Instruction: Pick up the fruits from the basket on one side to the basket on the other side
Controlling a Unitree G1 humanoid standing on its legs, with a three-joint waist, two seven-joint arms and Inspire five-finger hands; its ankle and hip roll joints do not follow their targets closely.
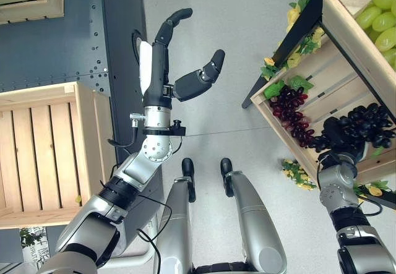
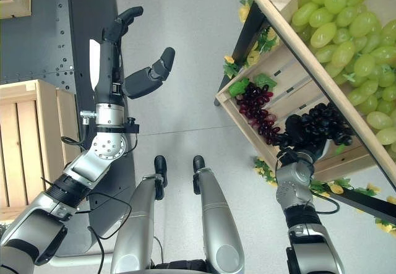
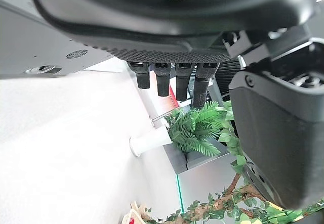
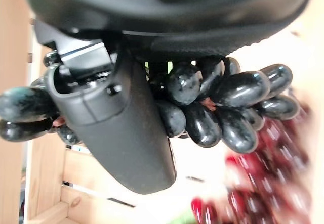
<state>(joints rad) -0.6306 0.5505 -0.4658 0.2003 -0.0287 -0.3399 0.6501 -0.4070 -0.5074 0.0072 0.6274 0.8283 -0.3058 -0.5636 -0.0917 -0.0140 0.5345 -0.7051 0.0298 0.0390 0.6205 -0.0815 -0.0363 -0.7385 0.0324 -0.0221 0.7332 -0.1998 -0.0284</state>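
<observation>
"Where is the fruit?"

"My right hand (image 4: 119, 133) is curled round the black grapes (image 4: 223, 107), inside the right crate (image 1: 337, 51) near its front edge. The empty crate (image 1: 43, 156) lies far left, beside my left hand (image 1: 170, 70), which is open and holds nothing."

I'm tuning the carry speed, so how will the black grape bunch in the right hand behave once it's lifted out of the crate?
The black grape bunch is probably floppy: its berries hang loose past the right hand, so it may swing. The glossy skins look slippery. It likely won't roll, though it could snag the red grapes beside it.
</observation>
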